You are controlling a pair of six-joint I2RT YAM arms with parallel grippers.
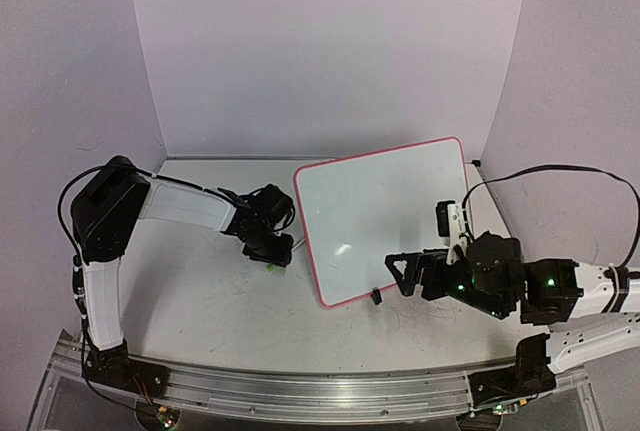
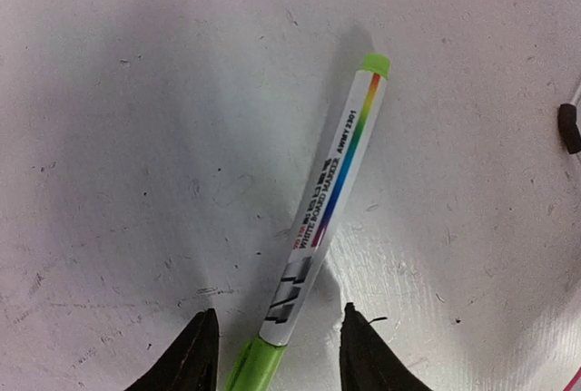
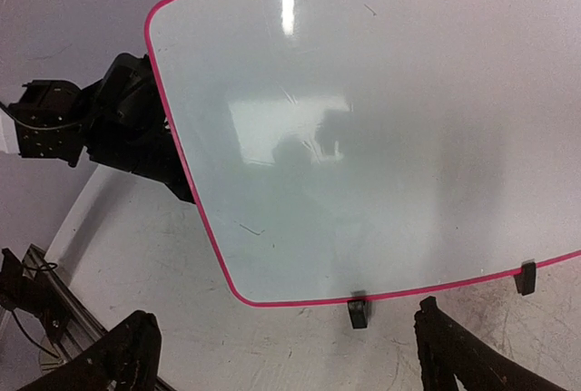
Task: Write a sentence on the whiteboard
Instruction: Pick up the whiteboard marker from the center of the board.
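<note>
**Green-capped marker (image 2: 320,219) between open fingers, whiteboard (image 1: 390,211) lying centre-right**

Only the left wrist view gives the marker close up. It lies on the scuffed table (image 1: 200,301), a rainbow stripe along its barrel, with print reading "WHITE BOARD MARKER" and "AWMY2301". The left gripper (image 2: 280,312) straddles it, partly spread, with a gap on each side. From above, just a green speck shows there. The pink-rimmed whiteboard lies on the table, its two black clip feet (image 3: 359,311) at the near edge. The right gripper (image 3: 290,359) hovers before that edge, spread wide, holding nothing.
</note>
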